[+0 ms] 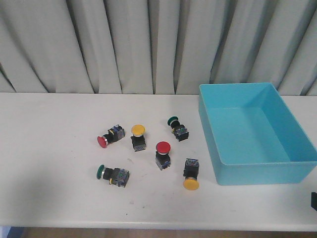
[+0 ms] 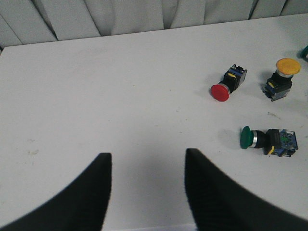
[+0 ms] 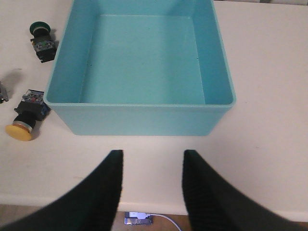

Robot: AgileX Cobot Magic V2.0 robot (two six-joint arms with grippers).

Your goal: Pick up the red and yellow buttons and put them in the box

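The white table (image 1: 49, 163) is seen spanning the front view. The turquoise box (image 1: 257, 171) is set at 3 o'clock, open and empty. Six buttons are scattered near the centre, left of the box: red ones (image 1: 103, 141) (image 1: 163, 147), yellow ones (image 1: 138, 130) (image 1: 190, 184), green ones (image 1: 100, 172) (image 1: 173, 120). The left pincer (image 2: 147, 187) and right pincer (image 3: 151, 185) are held spread, nothing between the fingers.
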